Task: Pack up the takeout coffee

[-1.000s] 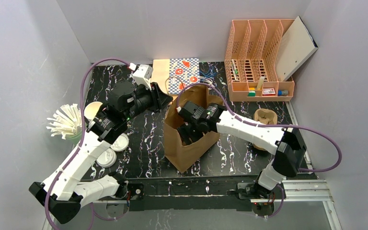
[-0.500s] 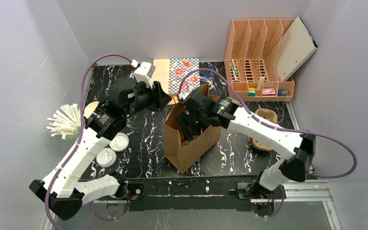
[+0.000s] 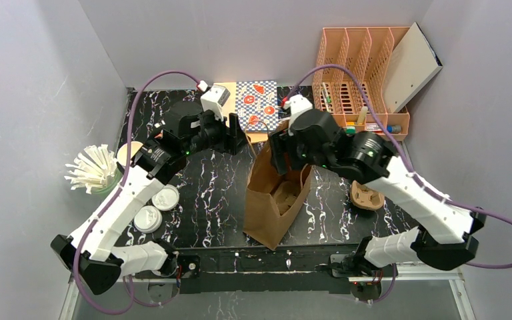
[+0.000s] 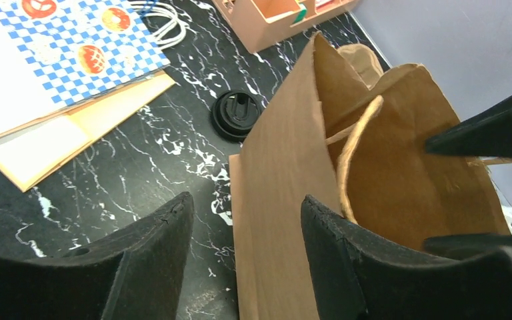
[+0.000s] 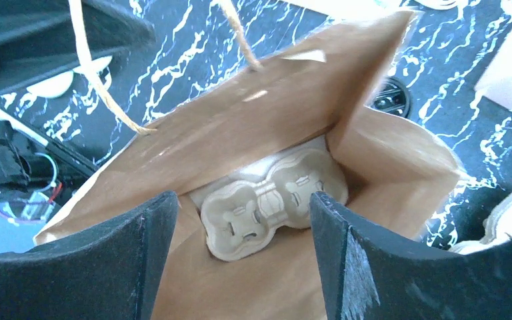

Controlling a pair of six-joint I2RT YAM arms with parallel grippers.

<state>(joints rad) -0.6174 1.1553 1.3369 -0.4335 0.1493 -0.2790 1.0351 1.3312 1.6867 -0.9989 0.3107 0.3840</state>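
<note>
Two loose white lids (image 3: 167,197) (image 3: 148,219) lie at the left of the black marble table, beside my left arm. A brown paper bag (image 3: 277,200) stands open mid-table with a pulp cup carrier (image 5: 273,200) lying on its bottom. My left gripper (image 3: 239,133) (image 4: 247,207) is open, and the bag's left wall stands beyond its fingertips. My right gripper (image 3: 277,152) (image 5: 240,200) hovers open over the bag's mouth, holding nothing.
A loose black lid (image 4: 237,115) lies behind the bag. A second pulp carrier (image 3: 367,197) sits right of the bag. A peach file organiser (image 3: 360,80) stands back right, checked paper sleeves (image 3: 257,103) at the back, and a cup of white stirrers (image 3: 93,170) and lidless cream cups (image 3: 128,152) far left.
My right gripper has lifted out of the bag and now sits above its mouth. My left gripper has opened. The bag has shifted right.
</note>
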